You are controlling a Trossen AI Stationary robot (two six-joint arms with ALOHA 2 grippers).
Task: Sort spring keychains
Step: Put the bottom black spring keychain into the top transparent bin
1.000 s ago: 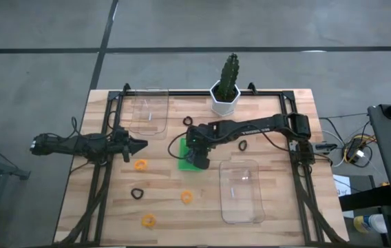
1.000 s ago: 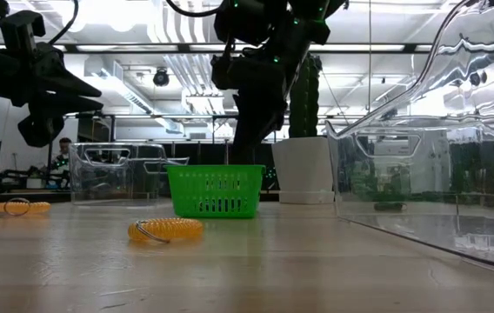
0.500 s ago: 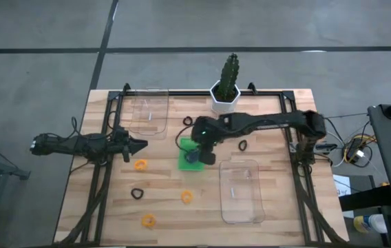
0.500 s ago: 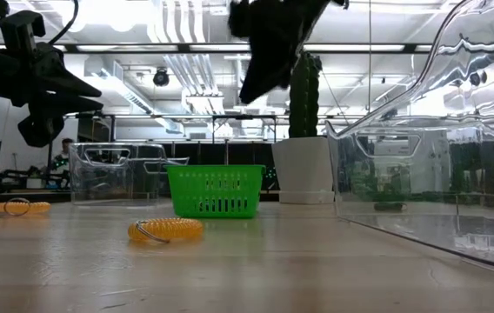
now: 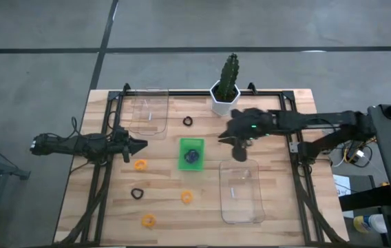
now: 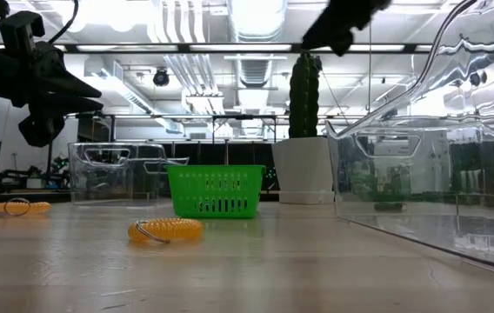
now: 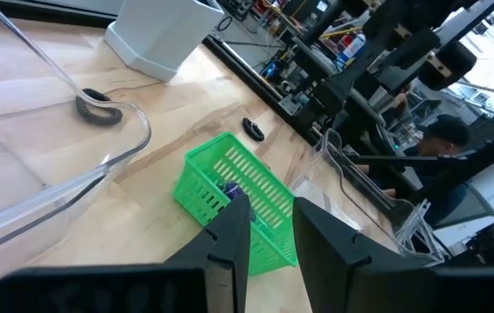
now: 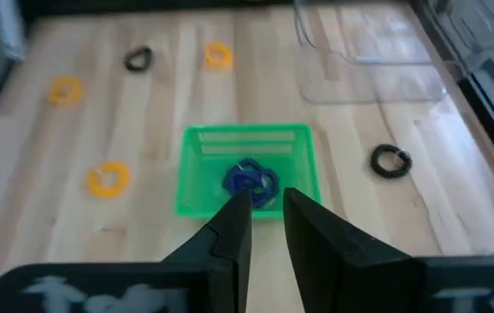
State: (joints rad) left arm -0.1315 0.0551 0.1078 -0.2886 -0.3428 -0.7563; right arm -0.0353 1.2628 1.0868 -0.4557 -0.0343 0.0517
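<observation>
The right gripper (image 5: 240,153) is held above the tabletop (image 5: 278,200), just beyond the near end of a clear bin (image 5: 241,191). Its fingers (image 8: 230,228) are parted by a narrow gap, and nothing is held between them. The green tray (image 5: 191,153) lies a short way off to the gripper's side, toward the left arm; in the right wrist view it sits just ahead of the fingertips. Inside the tray a blue spring keychain (image 8: 250,178) is seen, resting on the tray floor.

A black spring keychain (image 5: 188,122) lies farther from the right gripper, beyond the tray and near the white planter (image 5: 224,98) that holds a cactus (image 5: 230,71).

The left gripper (image 5: 138,145) is held at the far side of the tray from the right gripper, well apart from it, beside a second clear bin (image 5: 147,113). Its fingers (image 7: 230,239) are slightly parted, with nothing between them. An orange spring keychain (image 5: 140,164) lies on the tabletop just beside this gripper. Another black keychain (image 5: 137,193) and two more orange keychains (image 5: 186,197) (image 5: 148,221) are scattered farther out from it, all apart from one another.
</observation>
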